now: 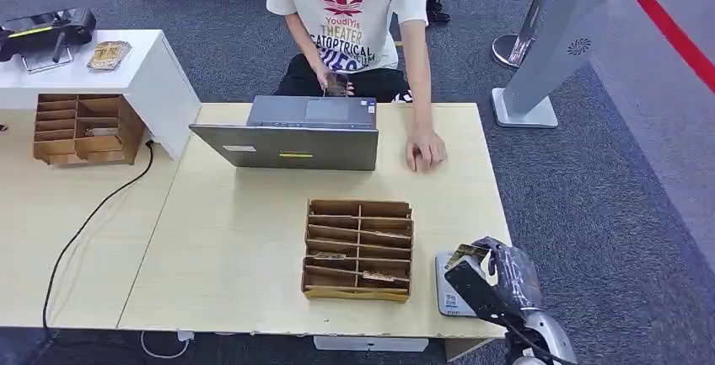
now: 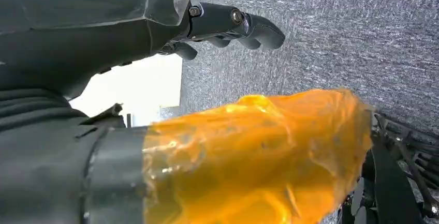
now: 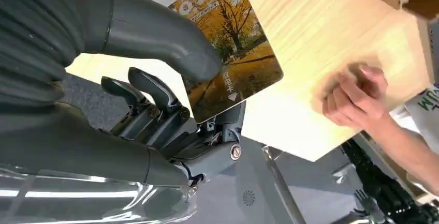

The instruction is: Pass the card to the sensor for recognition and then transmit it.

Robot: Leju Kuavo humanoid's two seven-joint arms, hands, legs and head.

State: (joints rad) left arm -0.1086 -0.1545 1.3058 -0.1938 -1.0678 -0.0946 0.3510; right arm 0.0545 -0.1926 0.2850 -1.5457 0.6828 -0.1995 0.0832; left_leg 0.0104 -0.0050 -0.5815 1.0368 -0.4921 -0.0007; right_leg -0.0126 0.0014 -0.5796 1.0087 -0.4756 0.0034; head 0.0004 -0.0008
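My right hand [image 1: 493,276] hovers at the table's near right corner, pinching a card [image 3: 230,48] printed with an autumn tree picture between thumb and fingers. The card [image 1: 466,254] is held just above the small grey sensor pad [image 1: 448,287] lying flat by the table edge. In the left wrist view my left hand [image 2: 228,25] hangs over grey carpet with its fingers open and nothing in them; an orange-wrapped part of the arm fills the foreground.
A wooden card organizer [image 1: 358,249] with several slots stands just left of the sensor. A person sits across the table behind a laptop [image 1: 291,133], with one hand [image 1: 426,150] resting on the tabletop. A second organizer [image 1: 84,129] sits far left. A grey kiosk stand [image 1: 548,45] is back right.
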